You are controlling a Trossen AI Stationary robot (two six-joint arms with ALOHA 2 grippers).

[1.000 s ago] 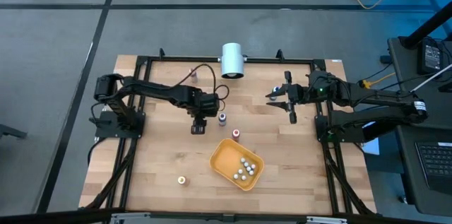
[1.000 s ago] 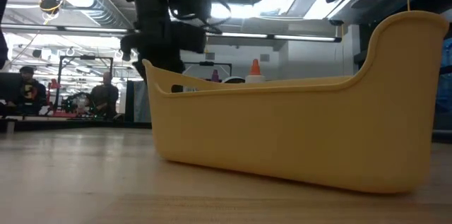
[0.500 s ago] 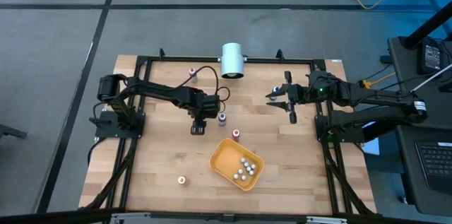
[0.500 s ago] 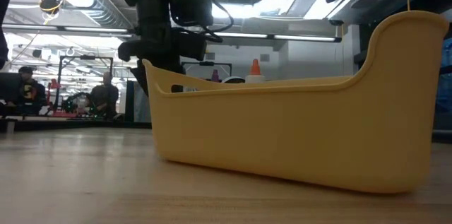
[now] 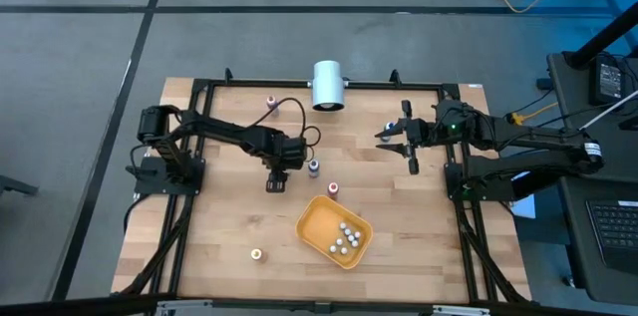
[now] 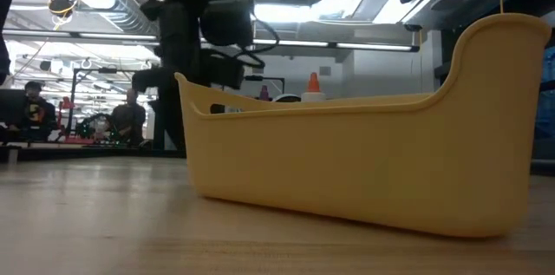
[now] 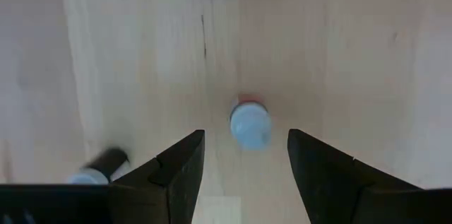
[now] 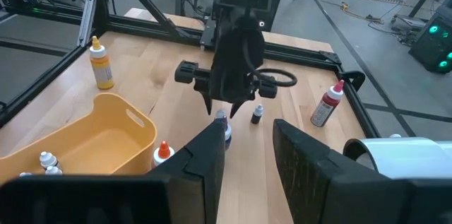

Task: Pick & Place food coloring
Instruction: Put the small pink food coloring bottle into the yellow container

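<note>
A: High view first: where is the left gripper (image 5: 276, 184)?
B: Over the wooden table (image 5: 219, 236), just beside a blue-topped food coloring bottle (image 5: 313, 166). Its fingers (image 7: 176, 171) are partly open and hold nothing.
A: Other bottles?
B: A red-topped one (image 5: 333, 189) stands near the orange tray (image 5: 317, 221), which holds several whitish-topped ones (image 5: 345, 237).
A: And the right gripper (image 5: 395, 135)?
B: Near the table's far right side, fingers narrowly apart, empty.

Change noted: left gripper (image 5: 276, 185) sits slightly farther toward the table's left side, away from blue-capped bottle (image 5: 313, 167); jaws apart
</note>
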